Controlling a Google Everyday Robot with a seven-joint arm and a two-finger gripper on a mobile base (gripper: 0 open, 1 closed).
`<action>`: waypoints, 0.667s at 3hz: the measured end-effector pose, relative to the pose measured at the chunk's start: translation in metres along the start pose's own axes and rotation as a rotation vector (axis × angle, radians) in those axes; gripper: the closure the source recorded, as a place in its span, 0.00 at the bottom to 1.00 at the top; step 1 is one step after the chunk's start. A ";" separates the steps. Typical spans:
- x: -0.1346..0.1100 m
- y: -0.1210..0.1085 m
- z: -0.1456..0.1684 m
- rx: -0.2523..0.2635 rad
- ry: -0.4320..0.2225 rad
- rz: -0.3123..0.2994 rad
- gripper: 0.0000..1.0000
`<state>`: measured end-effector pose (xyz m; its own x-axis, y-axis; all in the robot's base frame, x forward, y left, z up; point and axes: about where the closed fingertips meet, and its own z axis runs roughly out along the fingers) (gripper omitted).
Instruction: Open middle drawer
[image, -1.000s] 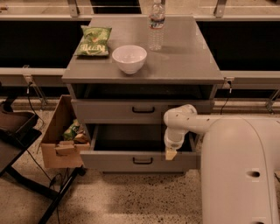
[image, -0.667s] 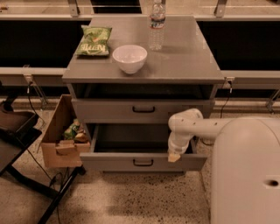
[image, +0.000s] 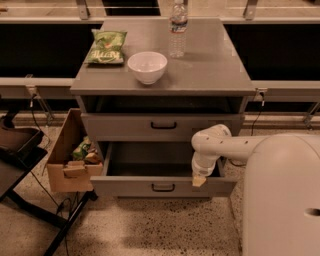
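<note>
Camera view, nearest first: the robot's white body (image: 280, 200) stands front-right of the middle drawer (image: 130, 186), which is pulled out, showing its grey inside. The gripper (image: 199, 180) points down at that drawer's front edge, right of its black handle (image: 163, 187); whether it is apart or together I cannot tell. Left of the drawer sits a cardboard box (image: 62, 150). Above is a closed drawer (image: 125, 127), then the cabinet top (image: 210, 70) bearing a white bowl (image: 147, 66), green bag (image: 106, 47) and water bottle (image: 178, 27).

Smooth plastic gripper (image: 198, 181) at front rim of the matt middle drawer (image: 130, 186)
</note>
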<state>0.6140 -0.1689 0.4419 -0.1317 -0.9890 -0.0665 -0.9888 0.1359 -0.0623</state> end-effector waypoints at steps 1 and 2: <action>0.003 0.000 -0.005 0.029 -0.004 0.013 1.00; 0.012 0.011 -0.005 0.033 -0.001 0.041 0.84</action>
<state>0.6015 -0.1799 0.4454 -0.1725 -0.9825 -0.0706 -0.9796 0.1786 -0.0920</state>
